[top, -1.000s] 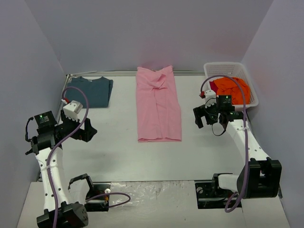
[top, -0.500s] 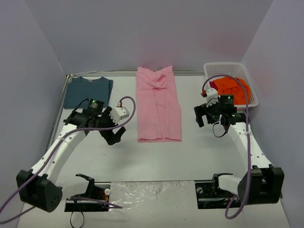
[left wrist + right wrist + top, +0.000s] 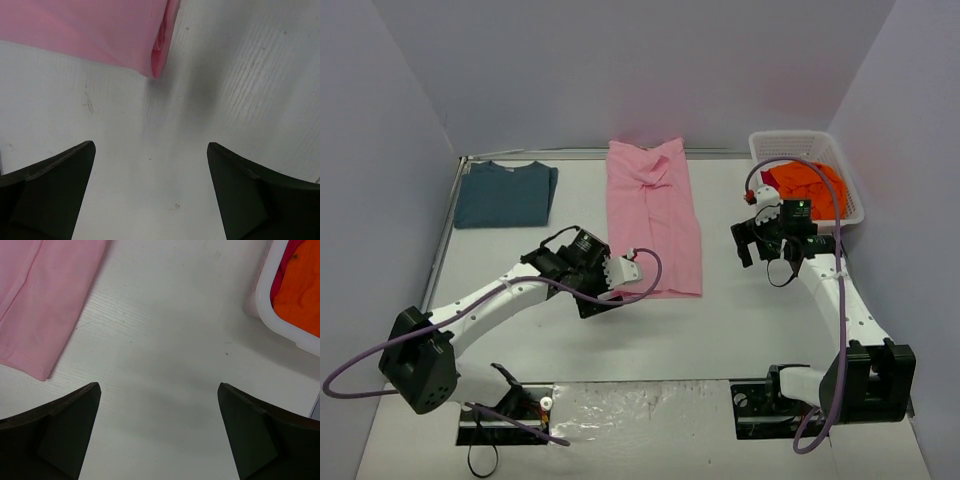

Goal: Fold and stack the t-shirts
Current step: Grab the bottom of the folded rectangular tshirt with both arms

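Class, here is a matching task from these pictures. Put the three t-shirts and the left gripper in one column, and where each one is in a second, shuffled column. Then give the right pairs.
Column one
1. pink t-shirt
2. teal-blue t-shirt
3. orange t-shirt
4. left gripper

Column two
A. in the white basket
B. open over the bare table, just short of a shirt's near left corner
C. folded at the far left of the table
D. laid out long in the middle of the table

Pairs: 1-D, 2-C, 3-A, 4-B
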